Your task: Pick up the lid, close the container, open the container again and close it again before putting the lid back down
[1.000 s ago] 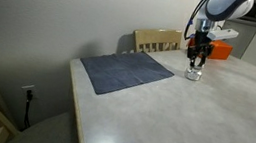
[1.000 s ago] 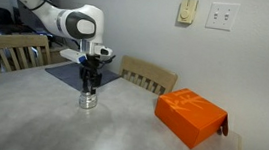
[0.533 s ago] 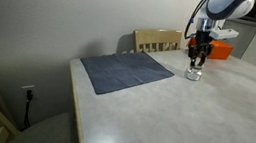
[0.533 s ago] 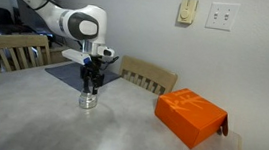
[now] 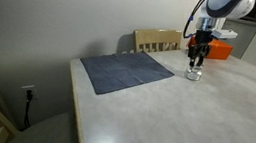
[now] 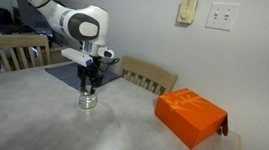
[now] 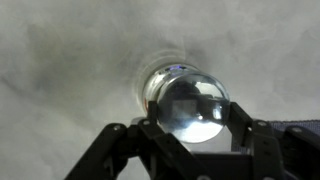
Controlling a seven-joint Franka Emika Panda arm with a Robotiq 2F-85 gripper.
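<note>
Hovering above small squat clear jar point(image 6: 88, 101), black gripper point(image 6: 89, 83) narrowly pinches thin pale round lid point(image 7: 195, 108); holding still, next: open and release.

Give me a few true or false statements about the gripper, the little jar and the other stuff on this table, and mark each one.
1. The gripper hangs right above the container. True.
2. The orange box lies on the dark cloth. False: it lies on the bare table, well apart from the cloth.
3. The jaws grip the round lid. True, as the wrist view shows.
4. The container lies tipped on its side. False: it stands upright.
</note>
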